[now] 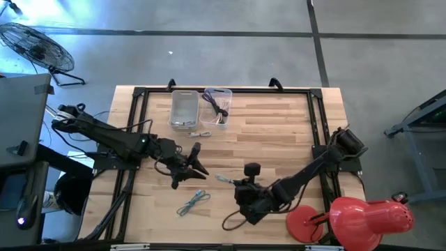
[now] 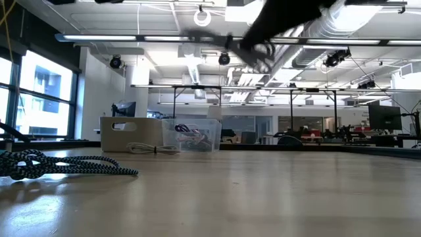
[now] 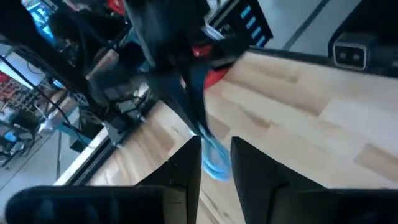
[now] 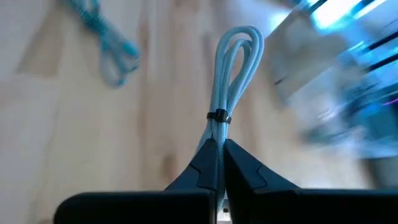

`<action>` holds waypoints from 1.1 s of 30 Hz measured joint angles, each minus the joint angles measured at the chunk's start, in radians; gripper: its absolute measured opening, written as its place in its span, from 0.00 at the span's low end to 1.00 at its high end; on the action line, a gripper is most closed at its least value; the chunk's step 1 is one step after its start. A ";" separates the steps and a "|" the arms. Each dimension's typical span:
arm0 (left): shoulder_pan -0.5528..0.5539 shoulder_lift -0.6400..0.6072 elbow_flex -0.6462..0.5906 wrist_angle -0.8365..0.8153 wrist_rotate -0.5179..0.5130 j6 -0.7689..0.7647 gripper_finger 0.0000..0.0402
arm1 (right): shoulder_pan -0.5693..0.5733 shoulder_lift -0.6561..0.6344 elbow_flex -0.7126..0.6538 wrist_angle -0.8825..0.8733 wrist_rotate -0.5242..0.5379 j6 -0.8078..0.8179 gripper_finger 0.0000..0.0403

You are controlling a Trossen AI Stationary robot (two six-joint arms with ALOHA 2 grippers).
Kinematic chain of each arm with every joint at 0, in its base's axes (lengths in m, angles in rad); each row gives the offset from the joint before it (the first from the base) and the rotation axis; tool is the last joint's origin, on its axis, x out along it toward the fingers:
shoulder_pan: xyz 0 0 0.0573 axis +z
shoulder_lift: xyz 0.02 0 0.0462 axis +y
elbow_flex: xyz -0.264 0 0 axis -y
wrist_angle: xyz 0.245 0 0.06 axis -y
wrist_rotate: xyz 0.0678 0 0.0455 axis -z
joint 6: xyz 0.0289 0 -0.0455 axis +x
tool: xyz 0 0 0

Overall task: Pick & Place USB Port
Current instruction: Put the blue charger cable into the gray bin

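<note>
The right tool [image 4: 219, 155] is clenched on a pale bundled cable [image 4: 233, 68] lifted off the worktop [image 1: 279, 132]; the bins [image 1: 185, 109] lie well beyond it. The left tool [image 1: 193, 166] is released near a teal cable [image 1: 193, 202].

1. The floor [image 1: 230, 56] is grey concrete, crossed by dark seams.
2. A fan [image 1: 31, 43] stands on the floor beyond the table's far left corner.
3. A grey cabinet [image 1: 21, 118] sits left of the table.
4. A red lamp [image 1: 366, 216] sits at the table's near right corner.
5. The table [image 1: 279, 132] is pale wood inside a black frame.
6. In the low view, windows [image 2: 36, 92] line the left wall.
7. The ceiling [image 2: 164, 26] is white, with strip lights, pipes and ducts.
8. Desks and monitors [image 2: 385, 118] fill the far right of the room.
</note>
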 joint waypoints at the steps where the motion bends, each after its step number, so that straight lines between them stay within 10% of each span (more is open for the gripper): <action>1: 0.000 0.015 -0.001 0.008 -0.006 0.006 0.21 | 0.010 0.000 0.011 -0.007 0.046 -0.023 0.00; 15: 0.001 0.069 -0.002 0.167 -0.035 0.001 0.21 | 0.071 -0.002 0.032 0.119 0.306 -0.268 0.00; 33: 0.001 0.134 -0.002 0.280 0.060 -0.011 0.21 | 0.025 -0.002 0.032 0.355 0.258 -0.556 0.00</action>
